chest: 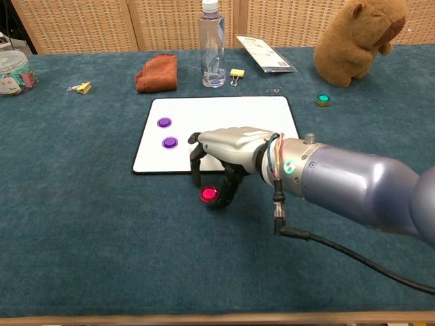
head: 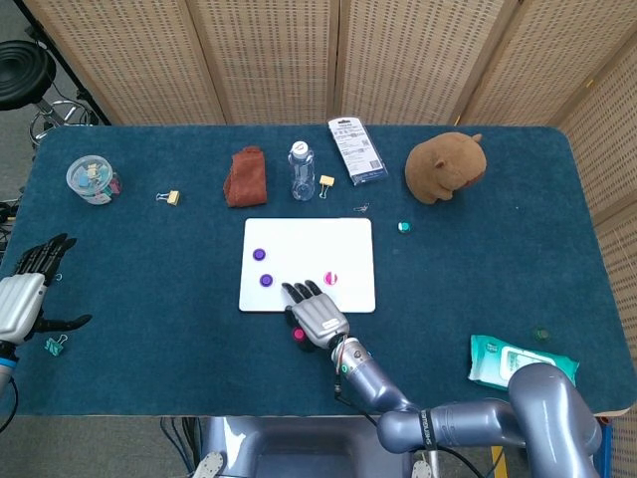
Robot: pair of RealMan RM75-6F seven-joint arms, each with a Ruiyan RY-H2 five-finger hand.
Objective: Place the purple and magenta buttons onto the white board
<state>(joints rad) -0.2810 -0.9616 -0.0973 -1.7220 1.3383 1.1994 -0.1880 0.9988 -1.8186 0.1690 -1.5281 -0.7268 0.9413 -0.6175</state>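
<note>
Tabletop: chest view alone shows right hand (chest: 228, 146) fingers (chest: 230, 192) touching magenta button (chest: 209, 194).

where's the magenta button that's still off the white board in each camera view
Head view: the magenta button lies on the blue cloth just below the white board's lower edge, partly hidden beside the right hand.
Chest view: it sits near centre, in front of the board's near edge, under the right hand's fingers.
Shared landmark: the two purple buttons on the board's left side.
</note>
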